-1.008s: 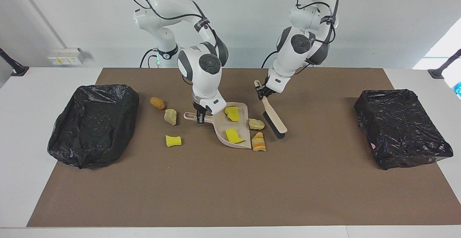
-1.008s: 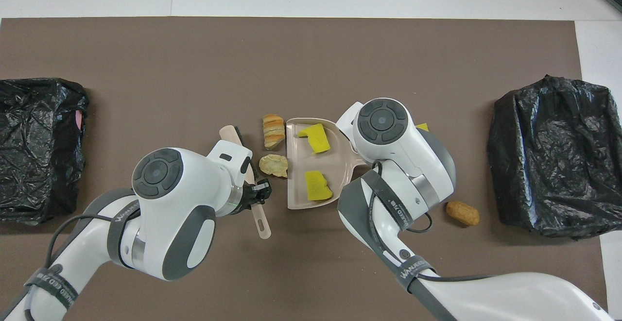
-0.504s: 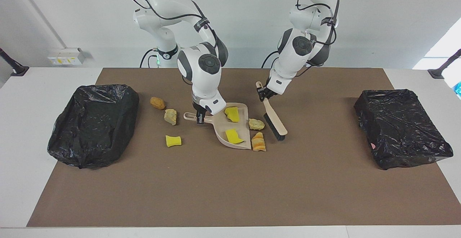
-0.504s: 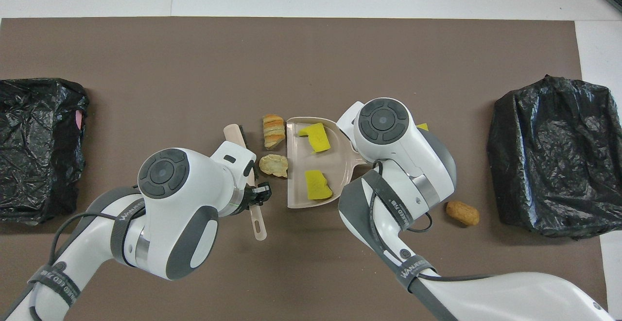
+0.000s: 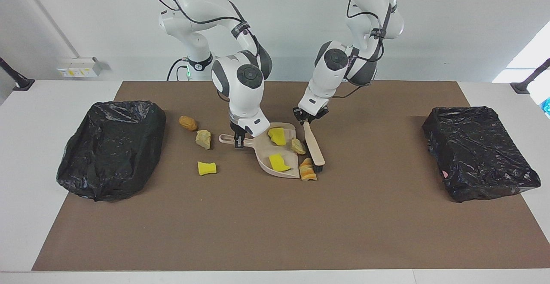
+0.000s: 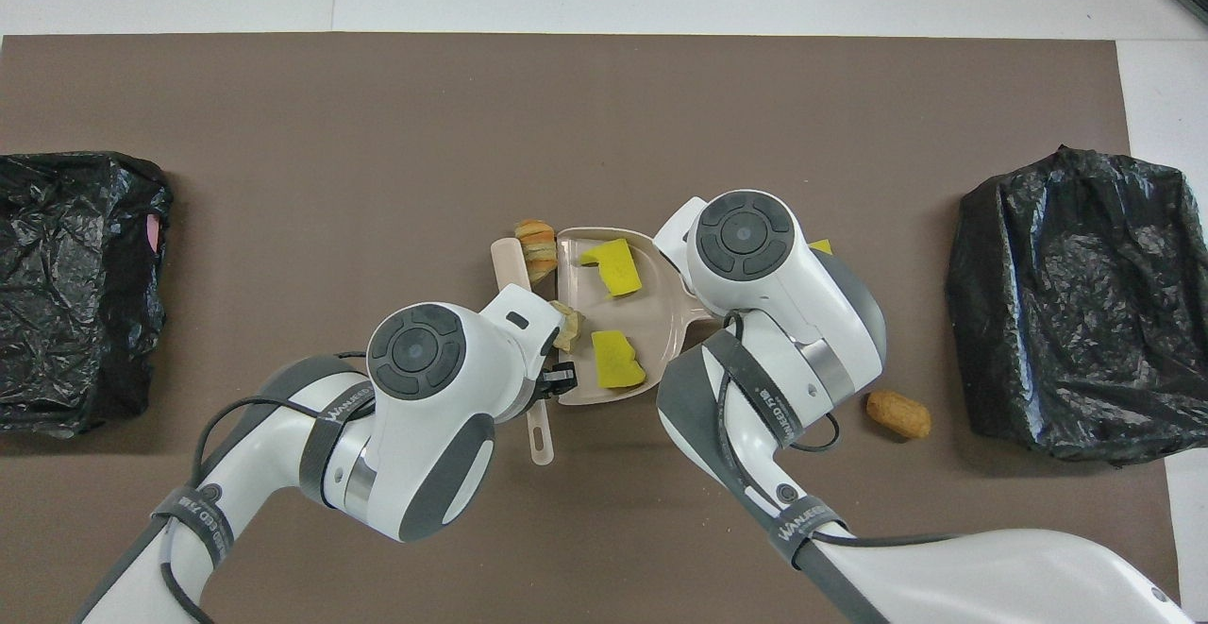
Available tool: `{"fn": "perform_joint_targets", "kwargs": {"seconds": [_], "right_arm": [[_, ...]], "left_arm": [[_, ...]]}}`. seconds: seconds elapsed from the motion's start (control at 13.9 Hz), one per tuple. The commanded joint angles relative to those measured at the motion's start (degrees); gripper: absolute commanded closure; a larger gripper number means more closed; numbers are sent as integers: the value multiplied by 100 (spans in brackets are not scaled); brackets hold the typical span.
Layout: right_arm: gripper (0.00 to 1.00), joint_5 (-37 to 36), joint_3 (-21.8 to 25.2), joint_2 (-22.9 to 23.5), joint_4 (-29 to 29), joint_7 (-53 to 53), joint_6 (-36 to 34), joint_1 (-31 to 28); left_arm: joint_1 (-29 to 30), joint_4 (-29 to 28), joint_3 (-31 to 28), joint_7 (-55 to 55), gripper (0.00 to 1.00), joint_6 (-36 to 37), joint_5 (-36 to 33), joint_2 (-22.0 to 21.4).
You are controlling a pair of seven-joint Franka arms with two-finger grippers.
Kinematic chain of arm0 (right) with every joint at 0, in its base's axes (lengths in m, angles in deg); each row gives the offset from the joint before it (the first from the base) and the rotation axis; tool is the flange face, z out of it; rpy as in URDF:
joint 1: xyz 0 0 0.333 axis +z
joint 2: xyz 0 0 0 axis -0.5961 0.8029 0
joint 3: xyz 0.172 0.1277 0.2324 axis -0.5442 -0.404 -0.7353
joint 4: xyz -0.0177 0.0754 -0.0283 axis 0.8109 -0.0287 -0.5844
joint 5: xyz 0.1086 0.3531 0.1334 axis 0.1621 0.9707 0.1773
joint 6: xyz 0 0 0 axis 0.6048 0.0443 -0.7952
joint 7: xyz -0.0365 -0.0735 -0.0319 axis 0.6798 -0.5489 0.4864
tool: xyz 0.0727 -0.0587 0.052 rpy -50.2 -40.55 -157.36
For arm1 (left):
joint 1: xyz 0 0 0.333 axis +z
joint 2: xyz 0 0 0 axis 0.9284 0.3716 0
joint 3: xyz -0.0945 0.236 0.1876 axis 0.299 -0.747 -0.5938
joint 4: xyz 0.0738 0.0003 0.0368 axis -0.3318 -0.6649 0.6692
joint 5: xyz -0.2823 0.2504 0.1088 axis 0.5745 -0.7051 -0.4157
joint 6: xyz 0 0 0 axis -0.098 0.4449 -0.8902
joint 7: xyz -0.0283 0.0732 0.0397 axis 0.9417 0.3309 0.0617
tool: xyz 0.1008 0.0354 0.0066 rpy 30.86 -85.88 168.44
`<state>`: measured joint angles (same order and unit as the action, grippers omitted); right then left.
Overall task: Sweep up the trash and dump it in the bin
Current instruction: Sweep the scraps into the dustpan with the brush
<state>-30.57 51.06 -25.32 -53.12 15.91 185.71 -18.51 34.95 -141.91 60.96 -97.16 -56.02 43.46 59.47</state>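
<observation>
The right gripper [image 5: 239, 142] is clamped on the handle of the beige dustpan [image 5: 287, 170], which lies flat on the brown mat [image 5: 275, 224] near the table's middle; in the overhead view this gripper is hidden under its own wrist. The left gripper [image 5: 310, 117] is closed on the handle of the brush [image 5: 314, 148], whose head lies against the dustpan's open edge; the bristles are largely hidden. Two yellow sponge pieces [image 5: 277, 136] [image 5: 279, 162] lie inside the pan. A pale rock-like lump [image 5: 297, 146] sits at the pan's lip, touching the brush, and is half covered by the left wrist in the overhead view. An orange bread-like chunk [image 5: 308, 169] lies at the lip's corner, between pan and brush tip. Outside the pan, toward the right arm's end, lie a third sponge [image 5: 206, 168], a second lump [image 5: 203, 139] and a brown chunk [image 5: 188, 123]; the overhead view shows only a sliver of that sponge and hides the lump. A black-bagged bin [image 5: 111, 148] [image 5: 479, 152] stands at each end; what they contain cannot be made out.
</observation>
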Motion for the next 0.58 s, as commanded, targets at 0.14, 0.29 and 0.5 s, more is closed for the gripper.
{"fn": "perform_joint_targets", "kwargs": {"seconds": [0.14,0.29,0.5], "right_arm": [[100,-70,-45,-39,-105,180,179,-68],[100,-70,-45,-39,-105,180,179,-68],[100,-70,-45,-39,-105,180,179,-68]], "left_arm": [[-736,325,-46,-521,100,105,-37,184],[-939,325,-37,-620,100,411,-37,9],[-563,334,-108,-261,100,1395,-28,-737]]}}
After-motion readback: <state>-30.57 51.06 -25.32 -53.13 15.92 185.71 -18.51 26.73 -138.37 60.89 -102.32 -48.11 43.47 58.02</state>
